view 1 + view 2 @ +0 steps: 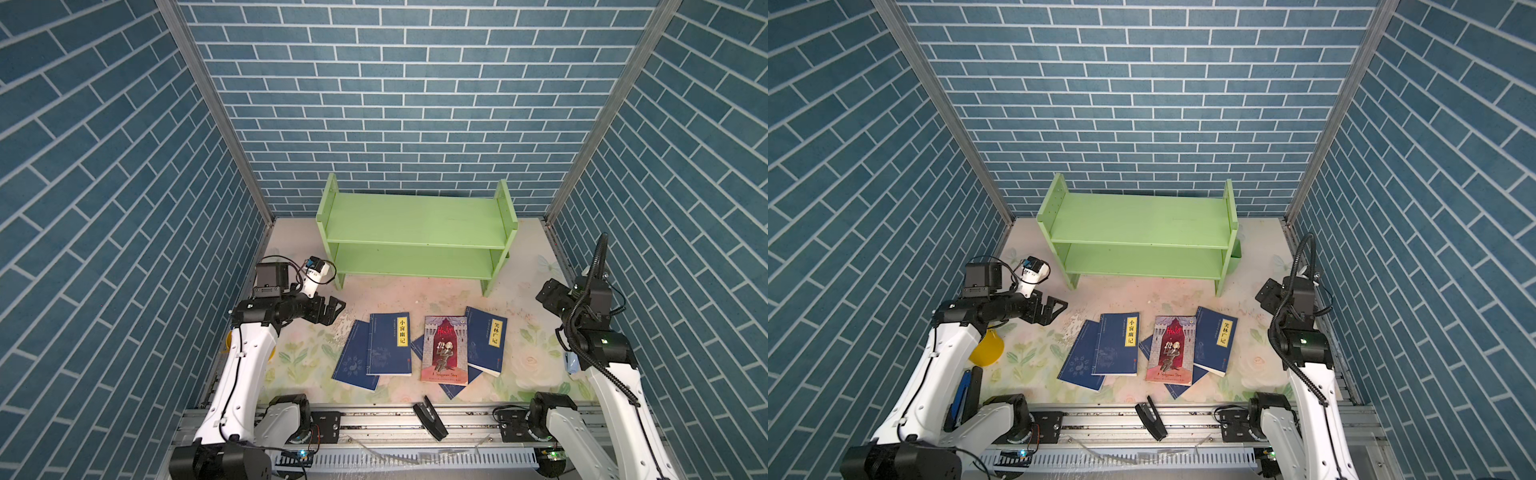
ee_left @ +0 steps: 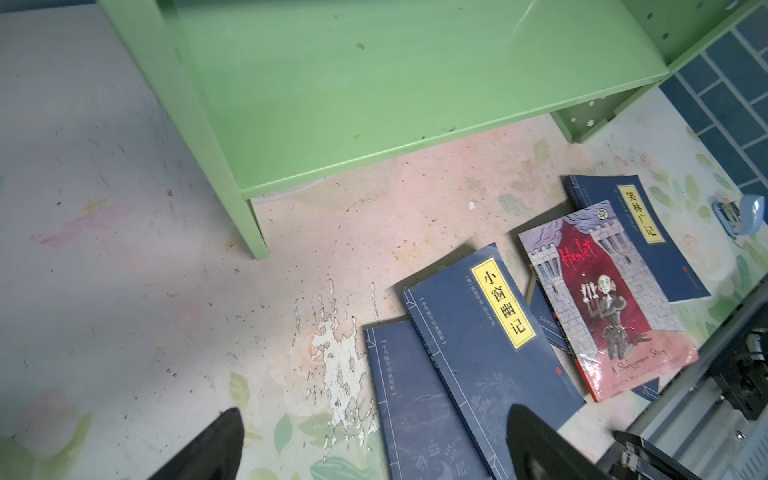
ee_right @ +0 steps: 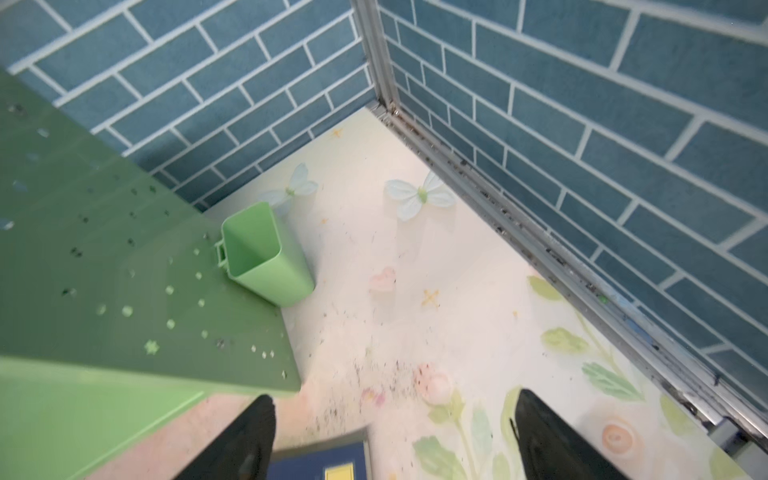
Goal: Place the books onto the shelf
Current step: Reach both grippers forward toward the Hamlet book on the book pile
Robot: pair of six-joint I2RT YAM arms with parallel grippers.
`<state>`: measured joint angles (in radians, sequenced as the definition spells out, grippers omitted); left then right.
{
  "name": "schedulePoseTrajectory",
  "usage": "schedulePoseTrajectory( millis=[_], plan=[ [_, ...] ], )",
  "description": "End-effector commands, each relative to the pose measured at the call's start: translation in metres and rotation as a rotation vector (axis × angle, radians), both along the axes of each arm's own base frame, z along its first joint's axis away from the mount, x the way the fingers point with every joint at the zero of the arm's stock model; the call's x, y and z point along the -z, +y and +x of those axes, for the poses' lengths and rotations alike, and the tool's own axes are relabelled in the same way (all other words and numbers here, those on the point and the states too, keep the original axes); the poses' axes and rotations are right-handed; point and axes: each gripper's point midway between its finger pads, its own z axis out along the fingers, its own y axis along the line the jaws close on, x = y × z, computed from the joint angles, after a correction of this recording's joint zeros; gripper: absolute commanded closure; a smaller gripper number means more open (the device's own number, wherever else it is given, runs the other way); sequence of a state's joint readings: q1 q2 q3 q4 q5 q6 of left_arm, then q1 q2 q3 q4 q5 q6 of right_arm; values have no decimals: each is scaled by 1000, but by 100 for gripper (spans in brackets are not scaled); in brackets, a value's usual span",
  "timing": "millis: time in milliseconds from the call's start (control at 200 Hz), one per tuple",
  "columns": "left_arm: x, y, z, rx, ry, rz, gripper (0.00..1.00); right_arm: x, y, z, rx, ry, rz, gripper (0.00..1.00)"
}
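Currently all five books lie flat on the tabletop in front of the shelf, none on it. The shelf stands upright at the back, near the rear wall.

Cluster, left to right:
- Labelled blue book lies on top of a second blue book, which sticks out on the left.
- Castle-cover book, red and grey, lies on a hidden blue book of which only the corners show.
- Right blue book has a yellow label. The castle cover's edge overlaps it.

Left gripper: jaws wide apart, grasping nothing. It hangs above the tabletop just left of the left pair. In the left wrist view one finger sits over the labelled blue book and the other over bare tabletop.

Right gripper: jaws apart, nothing between them. It sits at the right side of the tabletop, apart from the cluster and roughly level with the shelf's front right leg. Its wrist view faces the shelf's right side panel and the rear right corner. A blue book corner with a yellow label shows at the frame edge between the fingers.

Extras:
- Green cup is just beside the outer face of that side panel.
- Black stapler lies on the front rail, near the books' front edges.
- Light blue stapler lies by the right arm.
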<state>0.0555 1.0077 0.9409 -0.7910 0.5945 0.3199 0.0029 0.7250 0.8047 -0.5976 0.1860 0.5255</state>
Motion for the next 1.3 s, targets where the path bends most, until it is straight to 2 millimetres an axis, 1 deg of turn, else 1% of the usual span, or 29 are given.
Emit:
schedulePoseTrajectory(
  millis=[0, 65, 130, 150, 220, 290, 310, 340, 455, 520, 585, 660, 700, 745, 830, 855, 880, 1015, 1125, 1210, 1295],
  plan=[
    [-9, -10, -22, 86, 32, 4, 0, 15, 33, -34, -97, 166, 148, 11],
    [-16, -12, -22, 96, 17, 3, 0, 9, 51, -40, -171, 178, 196, 11],
    [-27, -15, -21, 110, -8, 0, 0, 3, 69, -47, -250, 196, 248, 12],
    [-32, -17, -20, 115, -19, 0, 0, 2, 77, -50, -281, 202, 270, 12],
    [-52, -22, -18, 127, -61, -6, 0, -1, 93, -61, -346, 232, 308, 12],
    [-74, -30, -18, 144, -104, -28, 0, -5, 106, -73, -398, 251, 328, 10],
    [-80, -33, -18, 151, -114, -35, 0, -6, 109, -76, -411, 256, 334, 8],
    [-90, -38, -19, 162, -133, -44, 0, -9, 114, -81, -433, 255, 343, 2],
    [-120, -63, -23, 227, -189, -79, 0, -9, 134, -97, -533, 291, 393, 1],
    [-128, -80, -27, 270, -187, -107, 0, -5, 144, -106, -581, 322, 400, 1],
    [-130, -98, -33, 320, -158, -134, 0, 5, 154, -113, -629, 365, 391, 1],
    [-126, -116, -39, 376, -115, -168, 0, 16, 169, -119, -701, 412, 371, 1],
    [-121, -124, -40, 394, -90, -181, 0, 21, 181, -123, -755, 427, 361, 1],
    [-114, -131, -41, 407, -67, -190, 0, 31, 189, -126, -781, 446, 327, 1],
    [-101, -142, -46, 424, -19, -211, 0, 49, 200, -130, -798, 479, 255, 1],
    [-97, -145, -48, 432, -7, -221, 0, 55, 206, -133, -812, 491, 251, 1],
    [-93, -148, -50, 440, 6, -229, 0, 62, 208, -132, -807, 491, 231, 1],
    [-68, -162, -58, 451, 76, -264, 0, 89, 231, -133, -810, 478, 223, 1],
    [-42, -169, -57, 405, 176, -320, 0, 109, 238, -133, -791, 473, 229, 4],
    [-22, -174, -56, 385, 225, -354, 0, 124, 243, -133, -778, 473, 264, 8],
    [-8, -176, -54, 371, 255, -350, 0, 135, 246, -134, -767, 480, 293, 12]
  ],
)
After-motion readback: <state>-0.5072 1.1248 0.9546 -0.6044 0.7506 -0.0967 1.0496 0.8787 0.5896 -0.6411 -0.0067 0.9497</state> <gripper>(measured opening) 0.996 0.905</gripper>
